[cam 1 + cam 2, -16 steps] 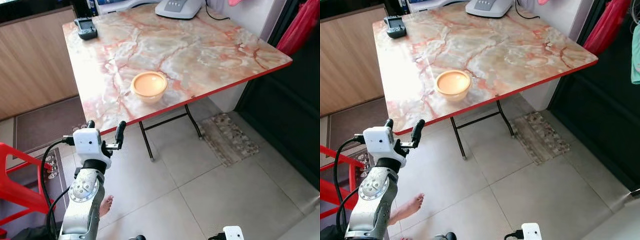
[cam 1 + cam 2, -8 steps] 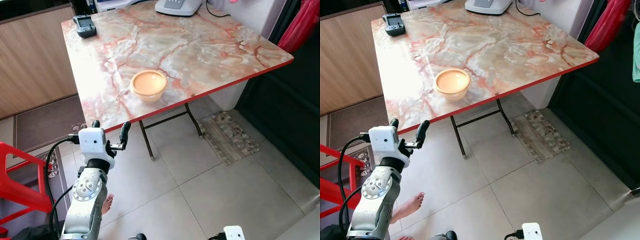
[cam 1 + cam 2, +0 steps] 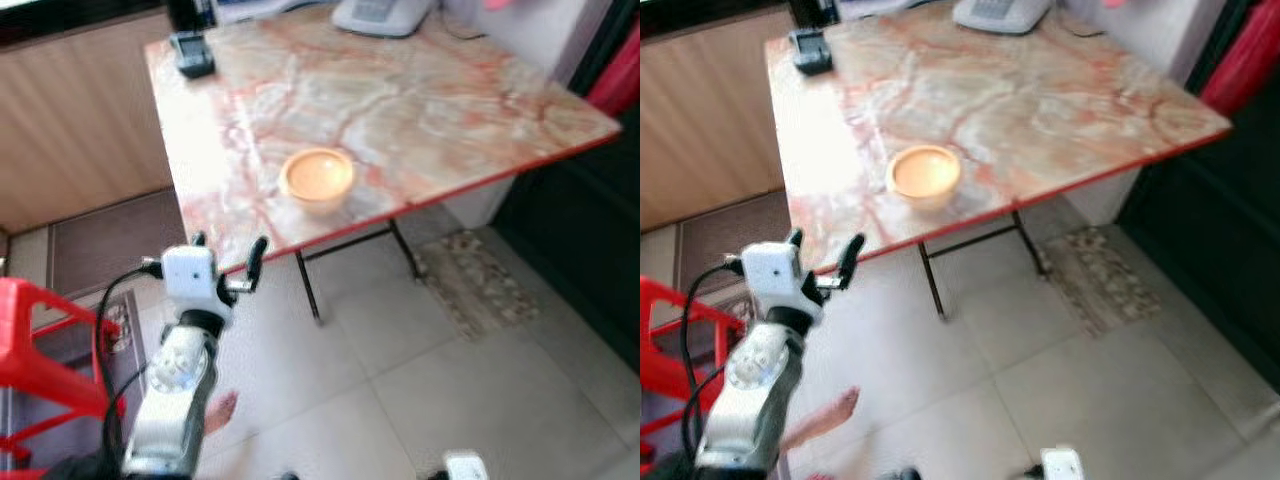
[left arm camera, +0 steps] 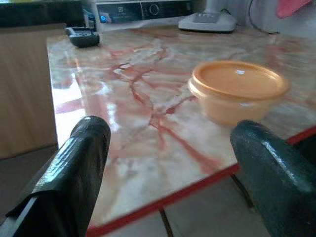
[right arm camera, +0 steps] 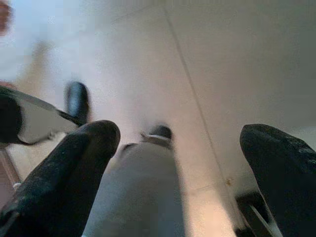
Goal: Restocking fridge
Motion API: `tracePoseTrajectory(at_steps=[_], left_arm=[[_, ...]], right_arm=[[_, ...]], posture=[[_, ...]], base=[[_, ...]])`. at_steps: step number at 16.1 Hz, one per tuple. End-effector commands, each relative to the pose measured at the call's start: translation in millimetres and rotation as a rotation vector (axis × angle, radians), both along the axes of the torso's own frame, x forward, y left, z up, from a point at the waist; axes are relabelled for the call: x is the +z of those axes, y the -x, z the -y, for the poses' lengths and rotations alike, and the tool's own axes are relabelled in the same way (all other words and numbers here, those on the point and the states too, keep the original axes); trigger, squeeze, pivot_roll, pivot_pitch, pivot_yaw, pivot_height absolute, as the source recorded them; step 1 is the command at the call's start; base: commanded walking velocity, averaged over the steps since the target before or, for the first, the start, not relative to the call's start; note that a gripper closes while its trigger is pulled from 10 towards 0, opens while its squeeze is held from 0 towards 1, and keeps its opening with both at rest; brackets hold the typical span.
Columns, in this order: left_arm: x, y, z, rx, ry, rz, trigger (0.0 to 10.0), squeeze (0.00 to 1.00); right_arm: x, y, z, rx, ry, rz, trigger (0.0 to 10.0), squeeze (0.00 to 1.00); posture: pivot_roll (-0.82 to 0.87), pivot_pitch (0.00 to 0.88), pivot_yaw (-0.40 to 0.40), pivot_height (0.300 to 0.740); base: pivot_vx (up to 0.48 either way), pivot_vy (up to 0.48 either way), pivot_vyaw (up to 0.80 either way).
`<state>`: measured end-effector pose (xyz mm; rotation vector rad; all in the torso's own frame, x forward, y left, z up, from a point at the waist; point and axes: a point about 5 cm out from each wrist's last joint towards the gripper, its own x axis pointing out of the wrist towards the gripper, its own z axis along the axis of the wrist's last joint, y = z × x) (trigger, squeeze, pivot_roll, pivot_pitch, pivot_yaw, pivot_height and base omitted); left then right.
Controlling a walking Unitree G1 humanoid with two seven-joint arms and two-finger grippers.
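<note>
Both jaws spread; left gripper (image 3: pixel 228 257) near table (image 3: pixel 420 100) edge, orange tub (image 3: pixel 318 178) ahead.

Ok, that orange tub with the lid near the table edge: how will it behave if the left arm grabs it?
The tub looks like thin plastic, so probably light and slightly squeezable. Its low, wide shape should resist tipping. On the glossy marble table it may slide toward the red edge if nudged.
</note>
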<state>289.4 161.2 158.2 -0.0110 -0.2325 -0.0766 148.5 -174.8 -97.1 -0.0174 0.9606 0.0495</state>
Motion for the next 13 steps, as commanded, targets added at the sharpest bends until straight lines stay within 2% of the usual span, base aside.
tracePoseTrajectory(at_steps=[1, 9, 13], left_arm=[[-1.6, 1.3, 6.4, -0.027, -0.003, -0.009, 10.0, 0.00], [0.9, 1.0, 7.2, -0.024, -0.006, 0.005, 10.0, 0.00], [2.1, 2.2, 5.1, -0.007, -0.007, 0.010, 10.0, 0.00]], right_arm=[[-5.8, 15.6, 4.2, -0.009, 0.007, -0.058, 10.0, 0.00], [-5.1, 15.4, 2.4, 0.008, -0.018, -0.038, 10.0, 0.00], [-5.1, 15.1, 3.8, 0.009, -0.013, -0.046, 10.0, 0.00]], posture=[[0.02, 0.130, 0.055, 0.740], [0.03, 0.124, 0.052, 0.740], [0.04, 0.153, 0.045, 0.740]], base=[[0.292, 0.000, 0.00], [0.293, 0.000, 0.00], [0.282, 0.000, 0.78]])
